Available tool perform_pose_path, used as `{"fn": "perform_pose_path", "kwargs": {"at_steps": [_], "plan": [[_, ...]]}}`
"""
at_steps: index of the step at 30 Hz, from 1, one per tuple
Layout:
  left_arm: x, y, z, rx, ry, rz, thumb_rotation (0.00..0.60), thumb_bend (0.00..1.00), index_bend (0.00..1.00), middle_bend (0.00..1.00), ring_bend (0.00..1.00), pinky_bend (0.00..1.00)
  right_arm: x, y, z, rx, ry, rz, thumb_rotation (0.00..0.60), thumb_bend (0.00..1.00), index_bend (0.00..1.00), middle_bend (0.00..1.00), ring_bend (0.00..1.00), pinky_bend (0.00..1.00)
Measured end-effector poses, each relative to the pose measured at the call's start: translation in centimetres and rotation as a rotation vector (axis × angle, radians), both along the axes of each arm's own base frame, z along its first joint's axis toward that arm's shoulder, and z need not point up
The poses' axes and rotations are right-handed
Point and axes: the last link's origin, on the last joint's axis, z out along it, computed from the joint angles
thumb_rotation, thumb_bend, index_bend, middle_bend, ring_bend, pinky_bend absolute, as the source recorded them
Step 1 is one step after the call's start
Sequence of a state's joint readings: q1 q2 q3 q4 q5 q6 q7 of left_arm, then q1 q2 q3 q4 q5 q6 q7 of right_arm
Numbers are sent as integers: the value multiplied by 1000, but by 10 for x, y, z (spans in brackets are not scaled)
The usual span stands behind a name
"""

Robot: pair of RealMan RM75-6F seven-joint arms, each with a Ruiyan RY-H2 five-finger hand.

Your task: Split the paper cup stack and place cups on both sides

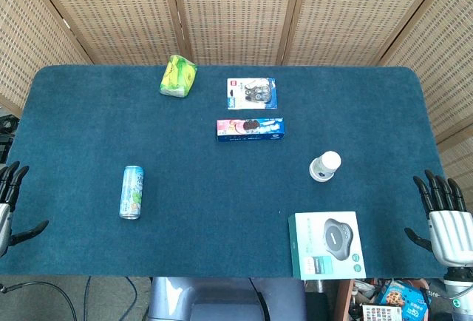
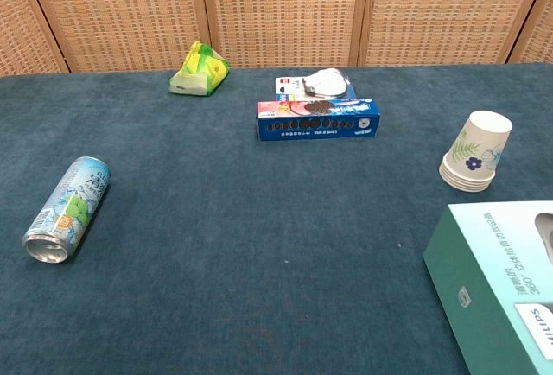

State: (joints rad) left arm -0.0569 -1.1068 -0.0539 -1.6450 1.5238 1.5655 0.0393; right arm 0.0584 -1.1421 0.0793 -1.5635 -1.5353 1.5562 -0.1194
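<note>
- White paper cup stack [image 1: 325, 166] sits upside down at the right of the frame, above the green box [image 1: 327, 245].
- We see our left hand [image 1: 9, 206] and right hand [image 1: 446, 225] at the table edges, fingers spread, holding nothing.

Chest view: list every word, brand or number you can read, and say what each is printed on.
"PHILIPS": green box, near right.
"360°" with Chinese characters: same box, the characters too small to quote.
Blue cookie box: print blurred.
Lying can: label blurred.
Blister pack: unreadable.
Paper cup stack: flower pattern only, no text.
</note>
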Motion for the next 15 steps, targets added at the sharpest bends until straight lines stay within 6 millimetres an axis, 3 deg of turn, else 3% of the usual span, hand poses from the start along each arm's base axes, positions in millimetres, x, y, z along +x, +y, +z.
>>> {"fn": "perform_pose_path", "kwargs": {"at_steps": [10, 15], "plan": [[-1, 0, 0, -1, 2, 0, 600, 41, 0, 0, 0, 0, 0, 0, -2, 13, -1, 0, 600, 0, 0, 0, 0, 0], [-1, 3, 0, 6, -4, -2, 600, 41, 0, 0, 0, 0, 6, -16, -7, 60, -7, 38, 600, 0, 0, 0, 0, 0]]}}
